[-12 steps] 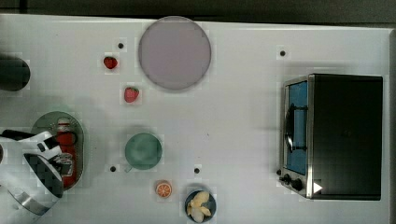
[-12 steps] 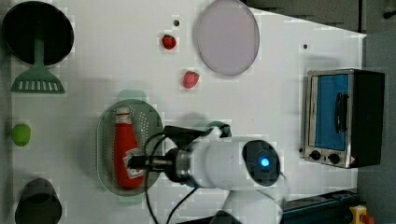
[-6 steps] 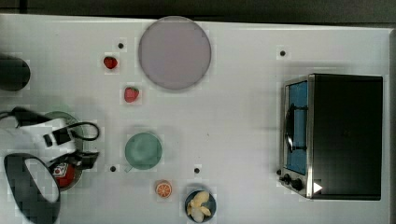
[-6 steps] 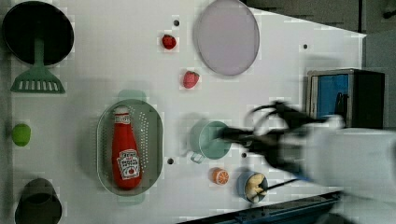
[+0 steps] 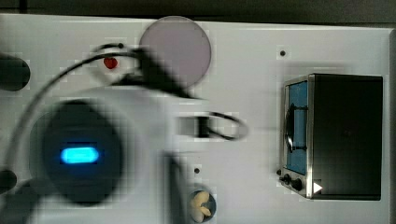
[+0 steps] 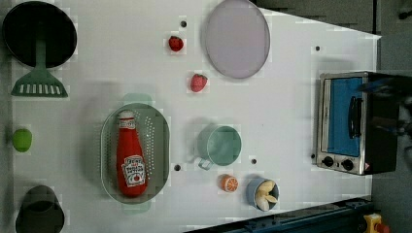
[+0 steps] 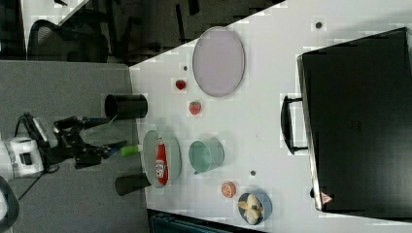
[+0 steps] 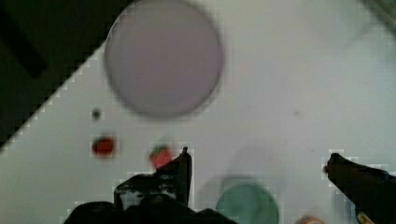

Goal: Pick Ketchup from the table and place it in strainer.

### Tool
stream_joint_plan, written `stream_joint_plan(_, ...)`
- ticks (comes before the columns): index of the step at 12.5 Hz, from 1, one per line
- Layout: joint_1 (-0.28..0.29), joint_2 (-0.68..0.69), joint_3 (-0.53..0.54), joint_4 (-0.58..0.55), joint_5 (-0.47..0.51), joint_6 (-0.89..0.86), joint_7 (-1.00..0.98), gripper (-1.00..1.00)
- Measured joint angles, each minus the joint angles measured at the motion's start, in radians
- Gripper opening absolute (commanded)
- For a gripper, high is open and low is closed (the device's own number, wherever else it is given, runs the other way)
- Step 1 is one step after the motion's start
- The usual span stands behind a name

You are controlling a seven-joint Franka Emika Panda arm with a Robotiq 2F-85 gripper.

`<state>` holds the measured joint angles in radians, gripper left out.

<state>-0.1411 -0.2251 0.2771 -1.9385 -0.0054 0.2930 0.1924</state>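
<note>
Glossy Ketchup (image 6: 130, 154) (plastic) inside perforated strainer (image 6: 161, 141)

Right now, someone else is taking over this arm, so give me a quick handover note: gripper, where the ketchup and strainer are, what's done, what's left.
Gripper: open, empty, seen off the table's edge in the right view, clear of everything.
Ketchup: lying flat inside the strainer, cap toward the left view's top.
Strainer: on the table, beside the green cup.
Done: the bottle is in the strainer and released.
Left: nothing on the placing itself; probably just park the arm.
</note>
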Motion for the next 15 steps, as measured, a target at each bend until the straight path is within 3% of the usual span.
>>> stream_joint_plan(3, -0.068, -0.005, -0.137, -0.029, 0.000, -0.046, 0.000, 1.00)
stream_joint_plan(6, -0.100, 0.003, -0.179, -0.058, -0.003, -0.141, 0.000, 1.00)
stream_joint_plan(15, -0.022, -0.004, -0.100, -0.060, -0.003, -0.136, -0.002, 1.00)
